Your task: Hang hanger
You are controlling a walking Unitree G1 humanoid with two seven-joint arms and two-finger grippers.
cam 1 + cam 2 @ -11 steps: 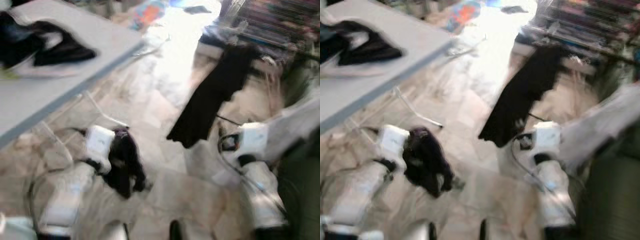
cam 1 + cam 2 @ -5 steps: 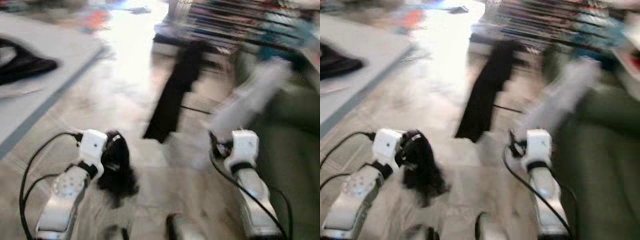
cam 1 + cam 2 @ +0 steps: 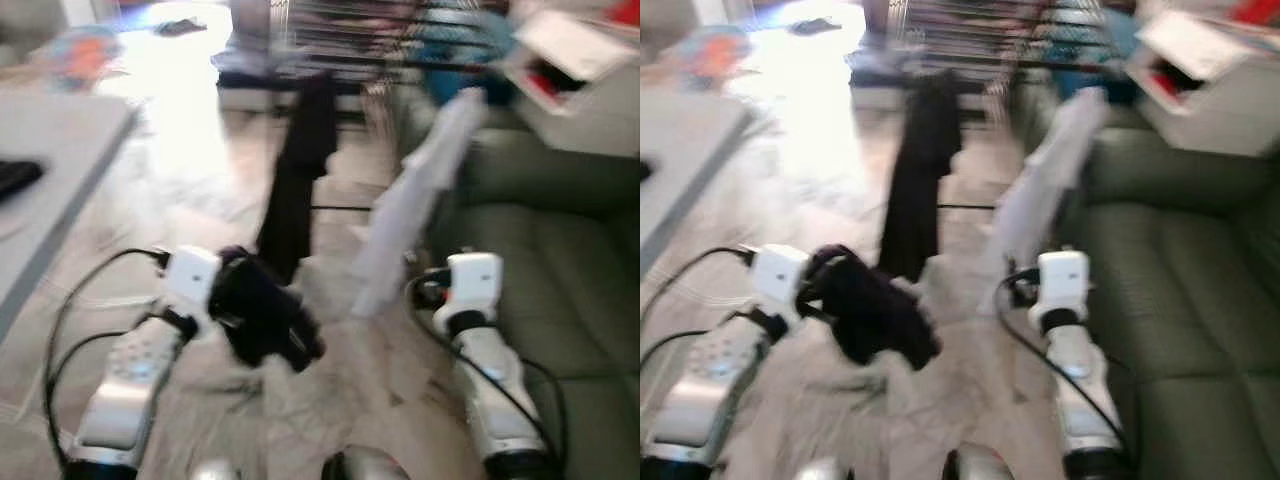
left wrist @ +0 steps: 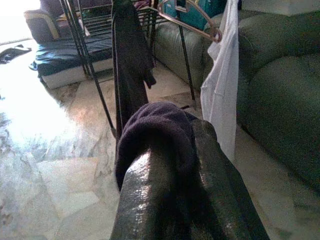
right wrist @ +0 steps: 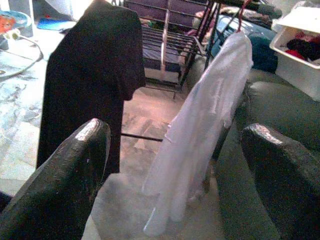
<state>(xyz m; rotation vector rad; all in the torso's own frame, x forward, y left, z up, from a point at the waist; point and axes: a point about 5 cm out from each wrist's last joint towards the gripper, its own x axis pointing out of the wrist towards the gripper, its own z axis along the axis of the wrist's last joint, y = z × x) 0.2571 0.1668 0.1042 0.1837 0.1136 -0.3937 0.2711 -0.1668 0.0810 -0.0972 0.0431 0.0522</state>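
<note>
Underfoot, marble floor (image 3: pixel 200 180); left gripper (image 4: pixel 170 150) pinches dark cloth (image 3: pixel 262 310), right gripper (image 5: pixel 175 165) gapes.

The camera has swung toward the robot's right, so the grey table (image 3: pixel 40 190) has slid almost out at the left edge and the green sofa (image 3: pixel 560 270) now takes up the right side. A white shirt (image 3: pixel 415 200) hanging from the rack (image 4: pixel 165 20) beside the black garment (image 3: pixel 300 170) has come into sharper view. The dark cloth (image 3: pixel 262 315) at the left gripper (image 4: pixel 175 200) now trails out toward the middle instead of hanging straight down
</note>
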